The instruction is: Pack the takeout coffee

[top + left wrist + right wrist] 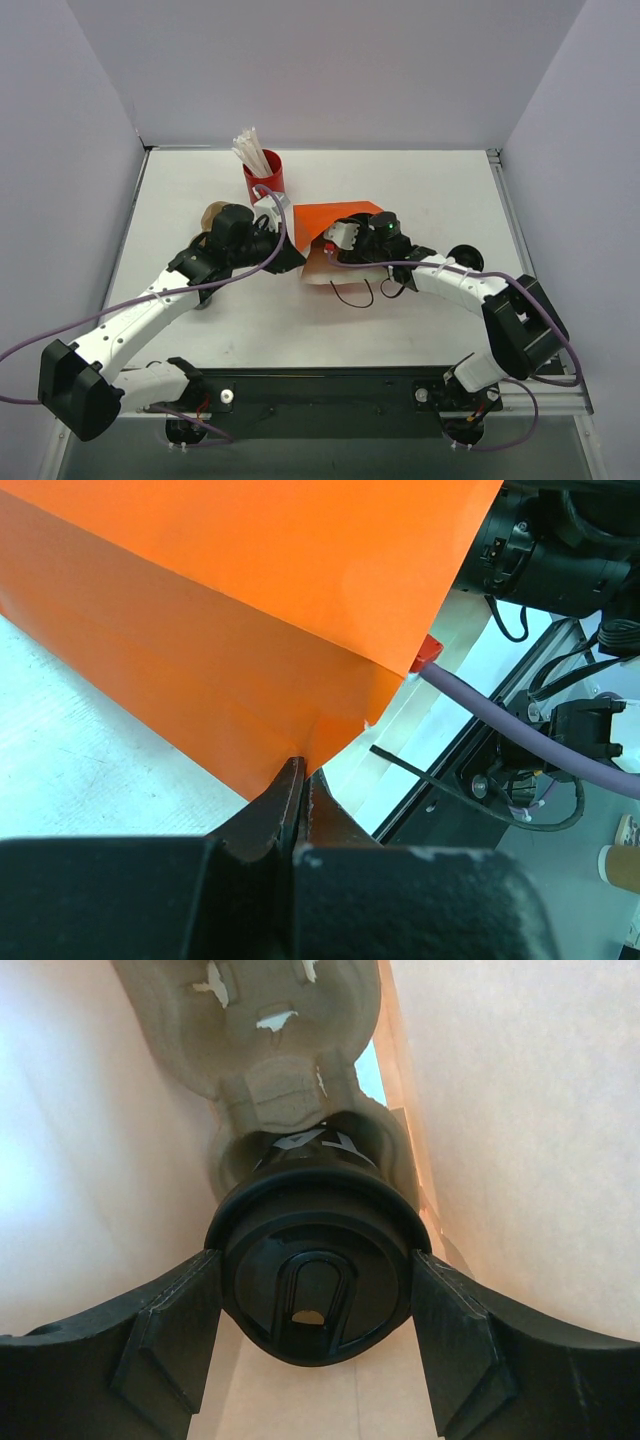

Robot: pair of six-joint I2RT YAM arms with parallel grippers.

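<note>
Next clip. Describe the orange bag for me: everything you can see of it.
The orange paper bag lies on its side on the white table, its mouth toward the right gripper. The outside is bright matte orange with a sharp fold; the inside looks pale. The left gripper, shut, pinches one edge. The right gripper reaches inside, gripping a black-lidded coffee cup at a moulded pulp cup carrier that lies deeper in.

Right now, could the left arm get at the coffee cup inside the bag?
Probably not: the left gripper is shut on the edge of the orange bag, and the right gripper is inside it, clamped on the coffee cup.
</note>
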